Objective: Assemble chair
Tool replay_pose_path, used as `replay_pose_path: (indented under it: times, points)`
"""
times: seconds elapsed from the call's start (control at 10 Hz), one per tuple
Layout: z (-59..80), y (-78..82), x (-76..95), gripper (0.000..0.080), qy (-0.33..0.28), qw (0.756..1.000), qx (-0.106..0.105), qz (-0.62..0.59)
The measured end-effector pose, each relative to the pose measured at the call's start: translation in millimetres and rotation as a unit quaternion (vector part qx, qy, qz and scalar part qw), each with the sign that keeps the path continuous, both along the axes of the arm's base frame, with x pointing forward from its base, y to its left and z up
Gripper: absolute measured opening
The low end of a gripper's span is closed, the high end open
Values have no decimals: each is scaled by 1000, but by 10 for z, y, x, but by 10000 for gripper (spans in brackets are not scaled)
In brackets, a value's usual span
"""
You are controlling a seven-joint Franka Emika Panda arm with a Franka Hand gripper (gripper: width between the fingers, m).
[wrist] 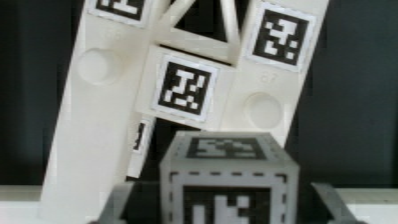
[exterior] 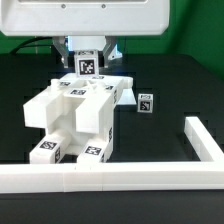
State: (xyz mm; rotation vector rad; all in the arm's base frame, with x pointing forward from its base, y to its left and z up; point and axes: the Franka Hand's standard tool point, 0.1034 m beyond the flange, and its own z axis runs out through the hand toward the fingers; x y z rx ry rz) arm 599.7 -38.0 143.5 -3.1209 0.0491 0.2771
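The gripper [exterior: 88,57] hangs well above the table [exterior: 170,100], narrowed onto one small tagged block [exterior: 88,66]. In the wrist view, a dark finger [wrist: 121,203] shows at each side of the block and presses against it. This grip appears firm. The block is probably held by its flanks so that its lower end stays free to go into a socket.

Just ahead of the gripper and slightly below it stands the partly built chair [exterior: 75,115]. It is a blocky white body of joined pieces resting on the table. Its X-braced panel [wrist: 107,110] faces the gripper and fills most of the wrist view, close behind the held block but apart from it. The panel leans a little in that view, which may be due only to the camera's angle.

Near the gripper, toward the exterior view's right, a loose tagged block [exterior: 146,101] lies alone on the table. It sits apart from the chair, likely waiting its turn. Farthest from the gripper, beyond the chair, a long L-shaped rail [exterior: 120,180] lies along the table's edge and turns a corner (probably a fence to brace parts against).

Counted: one gripper, one held block, one loose block, one chair body, one rail. The wrist view shows three tags on the panel and two on the held block.
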Motion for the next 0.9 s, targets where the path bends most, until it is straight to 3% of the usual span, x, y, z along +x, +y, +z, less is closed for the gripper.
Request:
replay_pose_path:
  times: [0.2, 0.9]
  points:
    - [-40, 95, -1, 288, -3, 1000, -2, -1]
    - [-126, 133, -46, 288, -2, 1000, -3, -4]
